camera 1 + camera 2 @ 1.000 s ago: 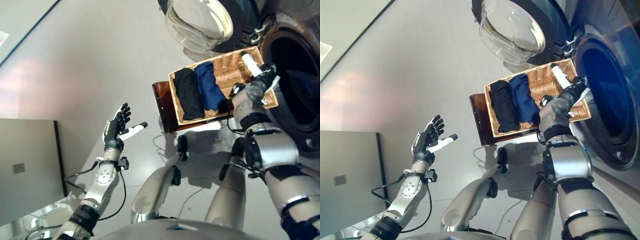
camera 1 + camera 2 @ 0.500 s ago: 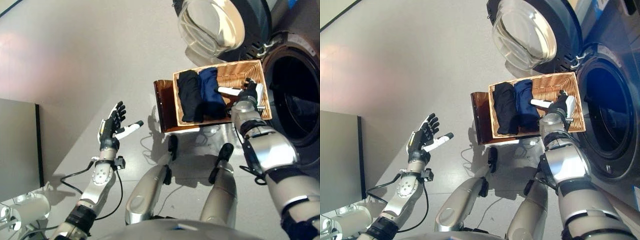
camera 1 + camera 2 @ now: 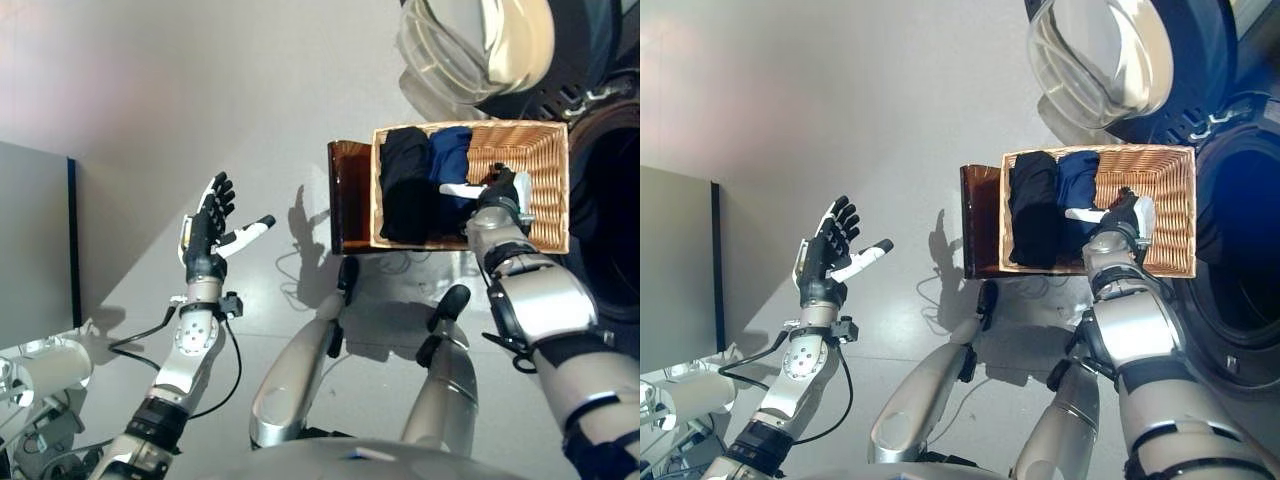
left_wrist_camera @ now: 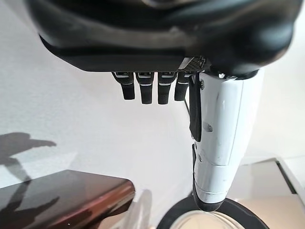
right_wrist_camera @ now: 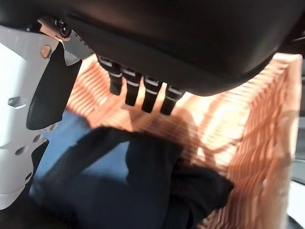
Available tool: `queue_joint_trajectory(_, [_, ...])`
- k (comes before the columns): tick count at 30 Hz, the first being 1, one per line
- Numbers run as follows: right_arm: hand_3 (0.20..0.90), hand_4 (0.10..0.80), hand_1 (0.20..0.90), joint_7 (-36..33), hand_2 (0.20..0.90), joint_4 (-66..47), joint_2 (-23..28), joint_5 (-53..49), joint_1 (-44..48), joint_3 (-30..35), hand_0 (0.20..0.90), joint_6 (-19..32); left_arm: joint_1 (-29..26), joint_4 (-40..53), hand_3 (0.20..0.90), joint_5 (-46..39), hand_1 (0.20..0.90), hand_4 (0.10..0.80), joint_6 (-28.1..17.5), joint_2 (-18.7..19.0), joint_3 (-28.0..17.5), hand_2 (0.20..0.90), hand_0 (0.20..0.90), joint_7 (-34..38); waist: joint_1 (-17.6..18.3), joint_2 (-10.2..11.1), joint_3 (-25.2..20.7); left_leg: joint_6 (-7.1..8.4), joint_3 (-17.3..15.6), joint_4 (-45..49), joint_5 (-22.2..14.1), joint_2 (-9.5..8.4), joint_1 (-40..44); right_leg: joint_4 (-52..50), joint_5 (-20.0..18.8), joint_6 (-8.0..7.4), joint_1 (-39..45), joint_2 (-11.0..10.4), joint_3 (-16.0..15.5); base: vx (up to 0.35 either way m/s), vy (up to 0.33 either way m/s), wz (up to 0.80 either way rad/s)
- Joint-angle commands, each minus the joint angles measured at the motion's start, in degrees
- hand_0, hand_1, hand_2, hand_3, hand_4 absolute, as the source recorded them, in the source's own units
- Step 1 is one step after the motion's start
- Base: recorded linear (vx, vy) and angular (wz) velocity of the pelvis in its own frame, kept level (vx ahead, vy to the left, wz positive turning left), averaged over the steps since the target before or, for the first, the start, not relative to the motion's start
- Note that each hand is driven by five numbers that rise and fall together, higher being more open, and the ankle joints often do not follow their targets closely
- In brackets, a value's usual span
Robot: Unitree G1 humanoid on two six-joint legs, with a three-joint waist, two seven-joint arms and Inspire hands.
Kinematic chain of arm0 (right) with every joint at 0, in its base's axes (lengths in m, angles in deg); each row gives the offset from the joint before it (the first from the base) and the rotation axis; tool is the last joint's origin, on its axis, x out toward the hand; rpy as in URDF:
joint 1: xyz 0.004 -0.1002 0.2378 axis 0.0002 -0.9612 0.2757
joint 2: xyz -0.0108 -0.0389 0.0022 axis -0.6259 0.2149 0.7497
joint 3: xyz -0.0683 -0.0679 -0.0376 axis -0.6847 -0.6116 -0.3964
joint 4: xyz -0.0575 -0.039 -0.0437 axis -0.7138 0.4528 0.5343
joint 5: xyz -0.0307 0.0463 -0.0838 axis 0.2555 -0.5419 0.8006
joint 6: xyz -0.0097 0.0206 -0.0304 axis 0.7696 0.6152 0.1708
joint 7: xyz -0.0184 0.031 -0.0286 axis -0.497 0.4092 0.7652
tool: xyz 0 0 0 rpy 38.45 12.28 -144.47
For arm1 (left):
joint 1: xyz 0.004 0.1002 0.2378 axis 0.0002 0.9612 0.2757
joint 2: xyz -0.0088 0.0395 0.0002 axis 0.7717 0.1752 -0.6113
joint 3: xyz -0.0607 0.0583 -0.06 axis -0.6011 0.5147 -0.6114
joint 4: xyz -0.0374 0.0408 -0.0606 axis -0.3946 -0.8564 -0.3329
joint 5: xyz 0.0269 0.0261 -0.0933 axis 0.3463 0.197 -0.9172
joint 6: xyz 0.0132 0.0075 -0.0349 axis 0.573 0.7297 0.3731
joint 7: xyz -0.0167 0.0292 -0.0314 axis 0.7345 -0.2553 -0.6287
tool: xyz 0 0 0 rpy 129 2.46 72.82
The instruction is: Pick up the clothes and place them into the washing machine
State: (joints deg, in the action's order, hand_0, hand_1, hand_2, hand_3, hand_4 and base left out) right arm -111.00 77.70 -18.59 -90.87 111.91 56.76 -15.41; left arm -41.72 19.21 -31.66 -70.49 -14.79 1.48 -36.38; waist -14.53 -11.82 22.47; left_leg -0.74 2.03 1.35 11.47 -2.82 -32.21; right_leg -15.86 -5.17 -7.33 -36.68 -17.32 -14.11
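A shallow wicker basket (image 3: 535,160) rests on a low dark brown box (image 3: 350,200) beside the washing machine. In it lie a folded black garment (image 3: 405,185) and a folded navy garment (image 3: 452,160) side by side. My right hand (image 3: 503,192) hovers over the basket next to the navy garment, open, its white thumb pointing across the cloth. In the right wrist view its fingers (image 5: 138,88) are straight above the navy cloth (image 5: 95,176) and hold nothing. My left hand (image 3: 203,232) is raised over the floor, far from the basket, open and empty.
The washing machine's dark drum opening (image 3: 612,200) is just past the basket, and its round glass door (image 3: 480,45) stands swung open beyond the basket. A grey cabinet panel (image 3: 30,250) stands at the far left, and grey floor lies between it and the box.
The camera has shifted. My right hand has drawn back from the basket's machine-side edge to the middle, beside the navy garment, thumb now pointing across it. My left hand stays raised and open.
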Motion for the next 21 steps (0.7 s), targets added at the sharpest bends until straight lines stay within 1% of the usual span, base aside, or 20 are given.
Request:
queue_joint_trajectory(1, [0.9, 0.8, 0.9, -1.5, 0.9, -3.8, 2.2, 2.0, 4.2, -4.0, 0.9, 1.5, -2.9, 7.3, 0.9, 2.3, 0.9, 0.8, -5.9, 3.7, -4.4, 0.9, 0.9, 3.2, -1.7, -0.1, 3.1, 5.26, -2.2, 8.6, -7.1, 0.09, -5.6, 2.1, 3.1, -1.72, 3.9, -1.3, 1.0, 0.117, -0.032, 0.18])
queue_joint_trajectory(2, [0.9, 0.8, 0.9, -1.6, 0.9, -3.6, 2.2, 2.2, 4.5, -4.2, 0.9, 1.3, -3.1, 7.3, 0.9, 2.3, 0.9, 0.8, -6.0, 3.7, -4.5, 0.9, 0.9, 3.4, -1.8, 0.2, 2.9, 5.59, -1.8, 8.6, -8.6, 0.05, -5.2, 2.0, 4.7, -2.15, 4.3, -1.2, 1.3, 0.126, -0.032, 0.21])
queue_joint_trajectory(4, [0.9, 0.8, 0.9, -1.6, 0.9, -3.4, 2.1, 2.9, 4.9, -4.6, 0.9, 1.0, -3.5, 7.2, 0.9, 2.3, 0.9, 0.8, -6.1, 3.5, -4.5, 0.9, 0.9, 3.7, -2.0, 0.3, 3.3, 5.6, -1.6, 8.9, -8.8, -0.06, -5.7, 1.6, 5.0, -2.15, 3.9, -1.4, 1.2, 0.065, -0.011, 0.2])
queue_joint_trajectory(5, [0.524, 0.531, 0.524, -1.6, 0.524, -3.2, 2.2, 3.3, 5.2, -4.9, 0.524, 0.8, -3.7, 7.1, 0.9, 2.3, 0.9, 0.8, -6.1, 3.6, -4.5, 0.9, 0.9, 3.8, -2.2, 0.3, 3.4, 5.58, -1.5, 9.0, -8.8, -0.13, -6.0, 1.5, 5.0, -2.15, 3.7, -1.5, 1.1, -0.004, 0.006, 0.13])
queue_joint_trajectory(7, [0.422, 0.459, 0.422, -1.5, 0.422, -2.8, 2.3, 3.6, 5.7, -5.2, 0.422, 0.6, -3.8, 6.8, 0.9, 2.2, 0.9, 0.8, -6.1, 3.5, -4.4, 0.9, 0.9, 4.0, -2.4, 0.2, 3.6, 5.55, -1.4, 9.0, -8.8, -0.2, -6.4, 1.4, 5.0, -2.13, 3.4, -1.5, 1.0, -0.001, 0.002, 0.04])
queue_joint_trajectory(8, [0.2, 0.3, 0.2, -1.8, 0.2, -2.4, 2.7, 4.5, 6.1, -5.5, 0.2, 0.1, -4.0, 6.1, 0.9, 2.4, 0.9, 0.8, -5.8, 3.5, -4.2, 0.9, 0.9, 4.2, -2.7, 0.0, 3.8, 5.5, -1.3, 9.1, -8.8, -0.31, -6.8, 1.2, 5.1, -2.16, 3.0, -1.7, 0.8, 0.0, 0.0, 0.0])
queue_joint_trajectory(14, [0.2, 0.3, 0.2, -2.4, 0.2, -1.1, 3.2, 6.9, 6.5, -5.6, 0.2, -0.7, -3.3, -0.1, 0.9, 3.4, 0.9, 0.8, -4.2, 2.8, -3.0, 0.9, 0.9, 4.7, -3.0, -0.7, 4.0, 5.29, -1.3, 9.0, -8.5, -0.65, -7.2, 0.7, 5.0, -2.16, 2.2, -1.9, 1.0, 0.0, 0.0, 0.0])
queue_joint_trajectory(18, [0.2, 0.3, 0.2, -3.1, 0.2, -0.6, 3.1, 7.2, 6.4, -4.9, 0.2, -0.8, -3.1, -8.7, 0.9, 5.8, 0.9, 0.8, -2.1, 2.8, -0.5, 0.9, 0.9, 4.7, -2.7, -0.8, 3.8, 5.1, -1.5, 9.0, -8.6, -0.57, -6.6, 0.9, 4.9, -2.13, 2.6, -1.9, 1.3, 0.0, 0.0, 0.0])
queue_joint_trajectory(21, [0.2, 0.3, 0.2, -3.2, 0.2, -1.0, 3.3, 7.7, 5.7, -4.8, 0.2, -0.7, -2.1, -15.9, 0.9, 7.7, 0.9, 0.8, 0.3, 2.7, 1.4, 0.9, 0.9, 3.7, -2.4, -0.9, 3.4, 4.94, -1.8, 9.0, -8.8, -0.59, -5.8, 0.9, 4.6, -2.17, 3.3, -1.8, 1.5, 0.0, 0.0, 0.0])
